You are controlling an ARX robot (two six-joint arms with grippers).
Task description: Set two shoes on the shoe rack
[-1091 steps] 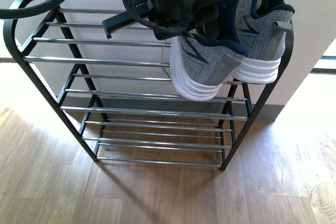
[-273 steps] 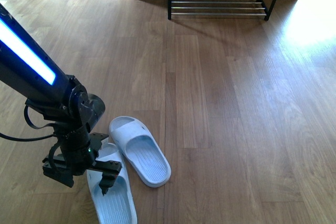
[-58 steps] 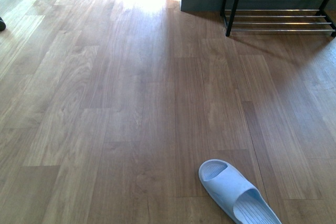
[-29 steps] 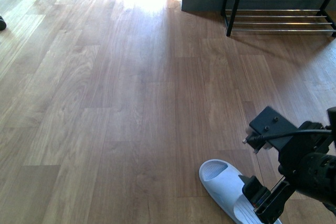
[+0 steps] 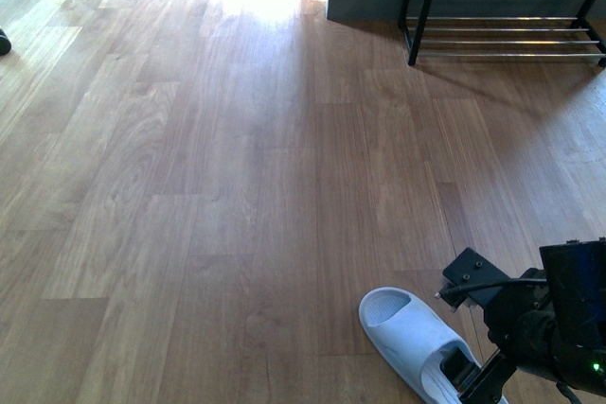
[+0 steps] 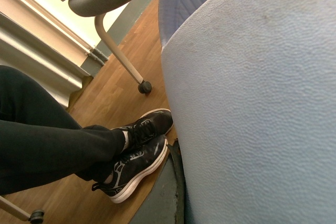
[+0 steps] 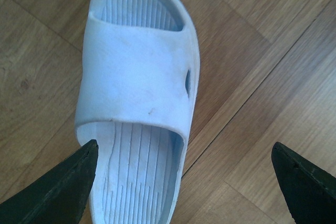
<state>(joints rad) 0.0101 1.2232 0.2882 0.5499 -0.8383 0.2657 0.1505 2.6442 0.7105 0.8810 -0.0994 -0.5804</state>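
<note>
Wood-plank floor [image 5: 237,186] fills the front view, with a sunlit patch at the upper middle of the frame.

The shoe rack [image 5: 507,7] stands at the upper right, beside a grey skirting. Only its lower chrome bars and black uprights are in frame.

A pale blue slide [image 5: 407,333] lies sole-down on the floor at the bottom, right of centre, toe toward the upper left. The right claw [image 5: 471,377] hangs over its heel end in the lower right corner.

In the right wrist view the two black fingertips [image 7: 73,182] are spread wide. One sits over the heel edge of the slide and the other over bare floor. Contact with the slide cannot be confirmed.

In the left wrist view a second slide [image 6: 252,108] fills much of the picture, close to the camera and clear of the floor. It is carried by the left claw, whose fingers are not plainly seen.

Beyond it are a seated person's legs [image 6: 47,135] in black trousers, black trainers [image 6: 136,156] with white soles, and a chair leg [image 6: 123,59] on a caster.
</note>
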